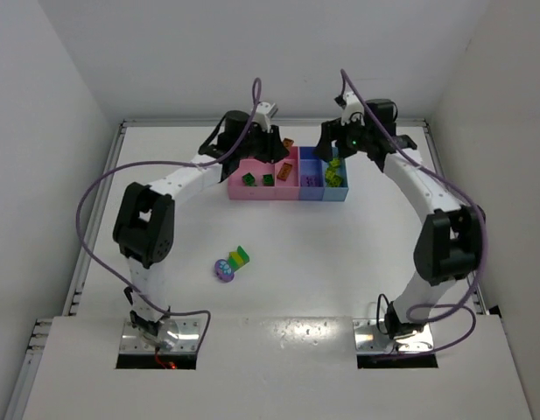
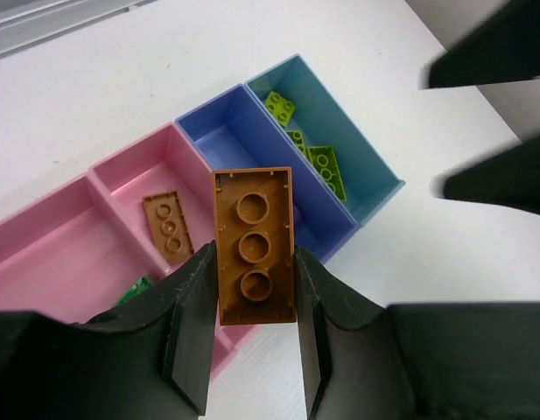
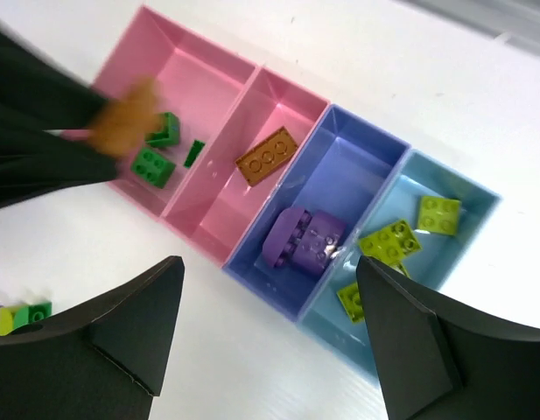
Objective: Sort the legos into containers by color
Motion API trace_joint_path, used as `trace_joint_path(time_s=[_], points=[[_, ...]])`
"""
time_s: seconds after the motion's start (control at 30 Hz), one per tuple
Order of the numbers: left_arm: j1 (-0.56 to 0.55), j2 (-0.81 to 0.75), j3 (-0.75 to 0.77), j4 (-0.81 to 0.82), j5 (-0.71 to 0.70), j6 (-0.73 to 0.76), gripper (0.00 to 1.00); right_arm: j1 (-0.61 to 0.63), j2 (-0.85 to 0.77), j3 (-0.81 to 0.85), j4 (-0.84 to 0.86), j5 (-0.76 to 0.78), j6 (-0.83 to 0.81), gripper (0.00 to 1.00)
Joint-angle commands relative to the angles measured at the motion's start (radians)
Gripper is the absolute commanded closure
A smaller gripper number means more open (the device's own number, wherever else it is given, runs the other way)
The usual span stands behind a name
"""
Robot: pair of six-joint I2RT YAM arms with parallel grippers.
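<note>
**Left gripper (image 2: 255, 262) clenched on orange brick (image 2: 252, 206); right gripper (image 3: 270, 293) released**

Left claw: both fingers are pressing the long sides of the orange brick, which is sitting squarely between them, hollow underside facing the wrist camera and its far end projecting beyond the fingertips. The brick is hanging in the air over the compartment tray (image 1: 270, 195); in the top view it is showing at the tray's far rim, by the second pink compartment.

Right claw: the jaws are standing wide apart and gripping nothing. A purple brick (image 3: 303, 241) is lying below the gap, on the floor of the purple-blue compartment, apart from both fingers.

Arm pose: the left arm is rising from its base, bending at the elbow on the left and reaching across to the tray's far side. The right arm is mirroring it, reaching inward over the tray's right end.

Other contents: a second orange brick (image 3: 267, 156) is lying in the adjoining pink compartment, green bricks (image 3: 156, 149) in the end pink one, lime bricks (image 3: 388, 241) in the light blue one. A green-and-yellow strip (image 1: 239, 256) and a round purple piece (image 1: 223, 269) are lying just beside each other on the table (image 1: 383, 254), well apart from the tray.
</note>
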Motion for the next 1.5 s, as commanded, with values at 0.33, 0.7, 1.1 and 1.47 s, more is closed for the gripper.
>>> trace_joint_path(time_s=[0.33,0.7,1.1,1.47], points=[[-0.078,0.208,0.233,-0.029,-0.205,0.001,0.73,-0.095,-0.238,-0.177,0.003,0.015,-0.042,0.2],[-0.078,0.23,0.287,-0.065,-0.297,-0.067,0.33,-0.106,-0.249,-0.195,0.003,-0.003,-0.033,0.2],[-0.013,0.011,0.207,-0.107,0.161,0.077,0.16,-0.097,-0.249,-0.195,0.003,-0.045,-0.074,0.2],[0.0,-0.407,-0.254,-0.706,0.079,0.743,0.2,-0.097,-0.268,-0.224,-0.017,-0.124,-0.083,0.2]])
